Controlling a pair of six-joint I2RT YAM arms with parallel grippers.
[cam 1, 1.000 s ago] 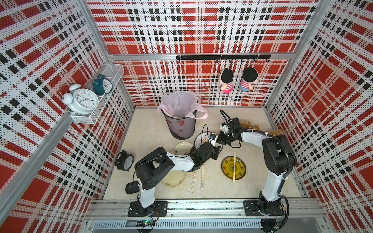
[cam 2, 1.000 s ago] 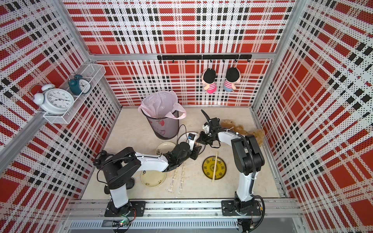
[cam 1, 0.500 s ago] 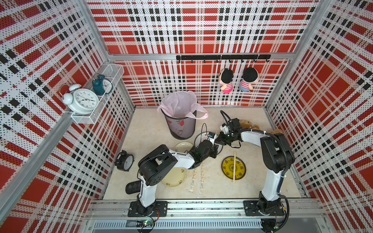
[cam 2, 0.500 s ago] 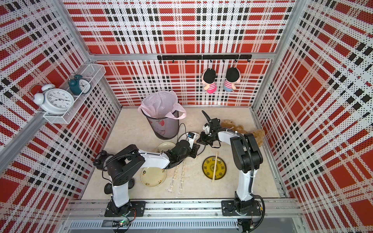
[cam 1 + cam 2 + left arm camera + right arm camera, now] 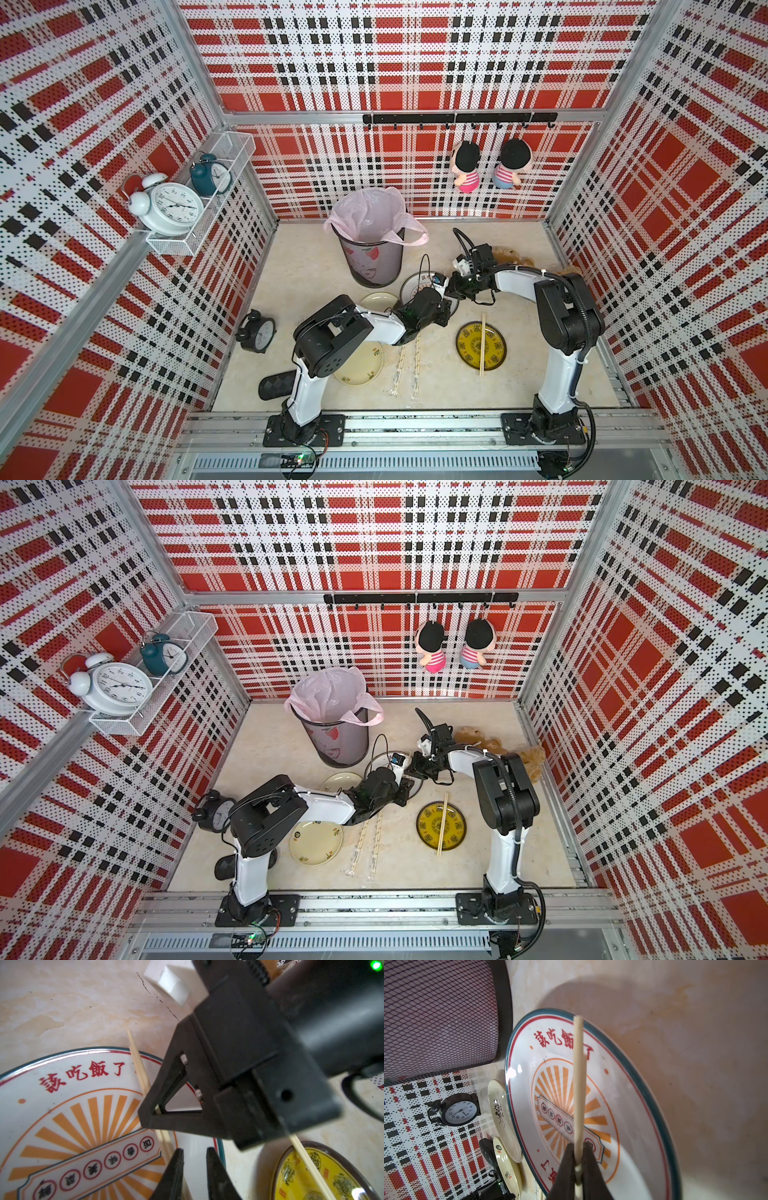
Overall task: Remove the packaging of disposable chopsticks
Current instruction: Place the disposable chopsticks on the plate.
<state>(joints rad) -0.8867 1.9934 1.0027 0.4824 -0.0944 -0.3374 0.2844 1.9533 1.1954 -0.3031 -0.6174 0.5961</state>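
Firmly pinched, a bare pair of chopsticks [image 5: 578,1084] sits between the closed fingers of the right gripper [image 5: 579,1147], low over the white plate [image 5: 629,1167] with red characters. The sticks jut straight out from the fingertips across the plate. In the left wrist view their thin end reaches past the rim onto the table [image 5: 62,1001].

The left gripper [image 5: 195,1149] hangs over the same plate with its jaws a narrow gap apart. The other end of the held pair runs in beside one finger [image 5: 176,1167]. Whether it touches that finger I cannot tell.

Counted in a top view, there are four plates. Besides the white one there is a yellow plate [image 5: 467,347] and two cream plates [image 5: 376,300] [image 5: 361,368].

There are four sets of chopsticks. One is the held pair. A second bare pair [image 5: 483,349] lies across the yellow plate, running from the front rail toward the back wall, with both ends over the rim. The last two are in their sleeves [image 5: 398,370] [image 5: 416,365] on the table between the nearer cream plate and the yellow plate. These two lie side by side, nearly parallel, and also run front to back with a slight lean.
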